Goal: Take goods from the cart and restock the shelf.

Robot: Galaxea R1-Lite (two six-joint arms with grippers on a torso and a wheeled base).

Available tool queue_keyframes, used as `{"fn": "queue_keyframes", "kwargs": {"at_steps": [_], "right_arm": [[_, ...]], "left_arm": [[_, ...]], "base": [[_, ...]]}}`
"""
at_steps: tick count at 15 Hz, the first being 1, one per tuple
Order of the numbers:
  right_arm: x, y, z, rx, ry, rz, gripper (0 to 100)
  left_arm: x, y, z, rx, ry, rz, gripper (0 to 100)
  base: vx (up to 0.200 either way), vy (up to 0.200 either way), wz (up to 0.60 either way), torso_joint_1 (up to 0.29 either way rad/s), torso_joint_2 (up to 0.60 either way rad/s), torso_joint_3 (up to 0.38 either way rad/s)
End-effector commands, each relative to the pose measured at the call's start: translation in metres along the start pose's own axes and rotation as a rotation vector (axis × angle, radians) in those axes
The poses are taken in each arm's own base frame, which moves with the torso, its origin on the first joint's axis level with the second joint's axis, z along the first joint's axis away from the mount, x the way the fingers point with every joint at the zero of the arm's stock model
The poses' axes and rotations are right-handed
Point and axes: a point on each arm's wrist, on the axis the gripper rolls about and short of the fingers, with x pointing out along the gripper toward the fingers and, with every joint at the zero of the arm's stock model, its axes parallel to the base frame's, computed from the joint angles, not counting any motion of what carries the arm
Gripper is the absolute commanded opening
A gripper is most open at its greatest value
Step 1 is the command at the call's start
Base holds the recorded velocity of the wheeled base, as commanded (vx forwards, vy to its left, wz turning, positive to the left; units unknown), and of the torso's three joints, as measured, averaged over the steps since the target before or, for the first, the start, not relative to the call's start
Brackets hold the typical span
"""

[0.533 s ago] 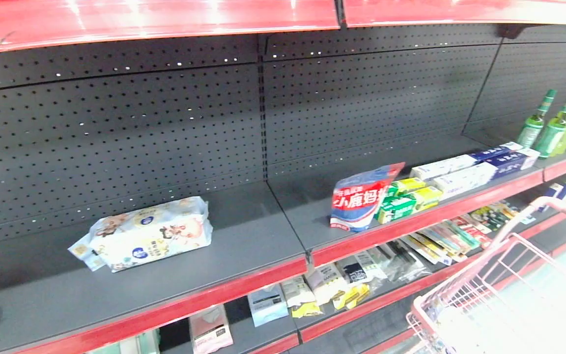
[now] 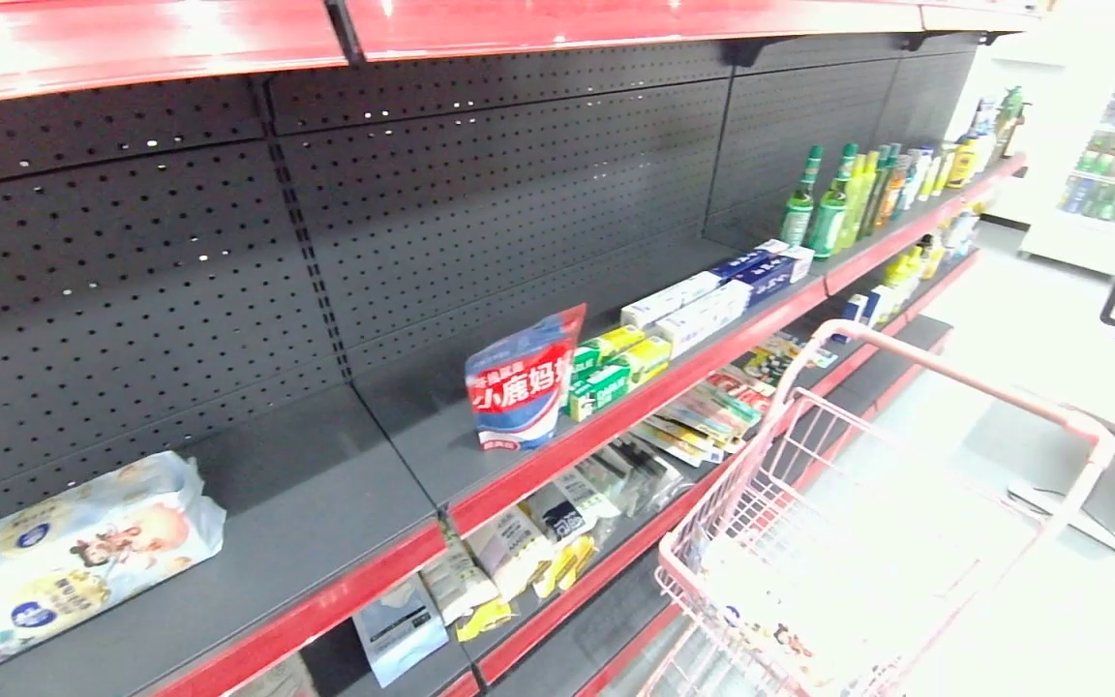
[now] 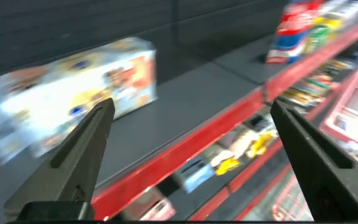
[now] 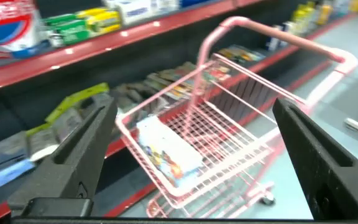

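A pink wire cart (image 2: pixel 906 503) stands in front of the shelf, its handle (image 2: pixel 954 373) toward the aisle. In the right wrist view a white printed package (image 4: pixel 166 149) lies in the cart basket (image 4: pixel 241 124), below and beyond my right gripper (image 4: pixel 194 162), which is open with nothing in it. My left gripper (image 3: pixel 194 168) is open too and hovers before the grey shelf board (image 3: pixel 185 99), near a pale printed tissue pack (image 3: pixel 73 93). That pack (image 2: pixel 64 557) lies at the shelf's left end.
A blue and red pouch (image 2: pixel 522 382) stands mid-shelf beside green boxes (image 2: pixel 606 373) and white and blue boxes (image 2: pixel 703 305). Green bottles (image 2: pixel 838 198) stand farther right. The lower shelf holds several small packets (image 2: pixel 538 542). Bare board (image 2: pixel 325 494) lies between pack and pouch.
The head camera has turned right, so the whole picture has shifted left. More of the cart and the aisle now show. No goods have moved on the shelf.
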Motion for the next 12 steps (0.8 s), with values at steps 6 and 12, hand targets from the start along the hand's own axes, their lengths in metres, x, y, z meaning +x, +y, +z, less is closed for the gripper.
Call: {"fn": "queue_keyframes", "kwargs": {"at_steps": [6,12], "right_arm": [[0.0,0.0,0.0,0.0,-0.001,0.0,100],[0.0052,0.0002,0.0019,-0.006,0.073,0.005,100]], "left_arm": [[0.0001,0.0,0.0001,0.0,0.0,-0.001,100],[0.0001,0.0,0.0001,0.0,0.0,-0.001,100]], "base": [[0.0,0.0,-0.5,0.0,0.0,0.002],[0.0,0.0,0.0,0.0,0.0,0.0]]}}
